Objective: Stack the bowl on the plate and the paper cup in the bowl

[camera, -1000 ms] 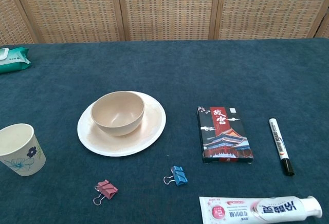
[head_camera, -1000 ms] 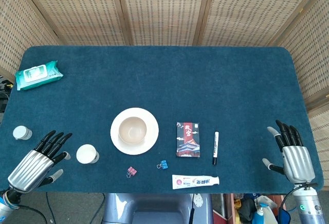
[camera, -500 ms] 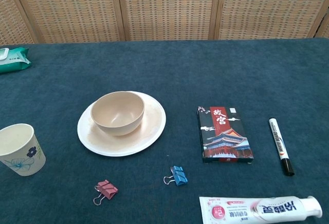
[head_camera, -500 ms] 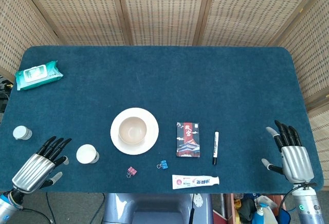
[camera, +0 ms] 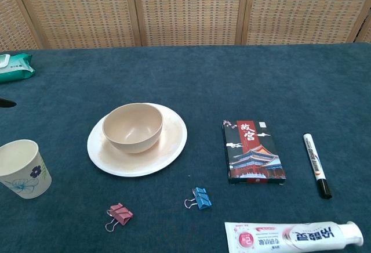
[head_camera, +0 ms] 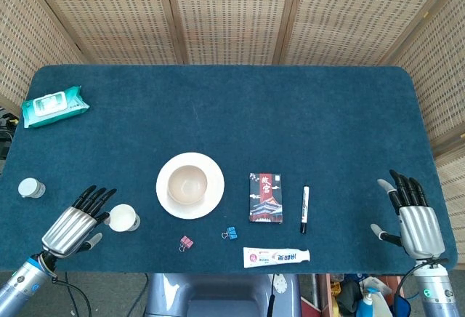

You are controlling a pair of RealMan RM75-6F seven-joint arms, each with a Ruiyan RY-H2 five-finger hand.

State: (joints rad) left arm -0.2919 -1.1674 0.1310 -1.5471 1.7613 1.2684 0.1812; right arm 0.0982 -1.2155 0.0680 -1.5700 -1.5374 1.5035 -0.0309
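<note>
The bowl (head_camera: 187, 184) sat on the plate (head_camera: 211, 201); the paper cup (head_camera: 123, 217) stood upright on the surface (head_camera: 232, 113), left of them. The left robot hand (head_camera: 73, 224) hovered just beside the cup, fingers apart, holding nothing. The right robot hand (head_camera: 413, 217) was spread empty at the surface's right edge.

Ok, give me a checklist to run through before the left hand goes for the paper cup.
1. Bowl sits on the plate: ok.
2. Bowl is free to take the cup: ok, nothing shows inside it.
3. Paper cup upright, mouth up: ok.
4. Left hand holds nothing, fingers apart: ok.
5. Left hand lined up with the cup: fingertips point at it from its left in the head view; whether they touch it, cannot tell.
6. Way from cup to bowl clear: ok, only bare cloth between them; the pink clip lies nearer the front edge.
</note>
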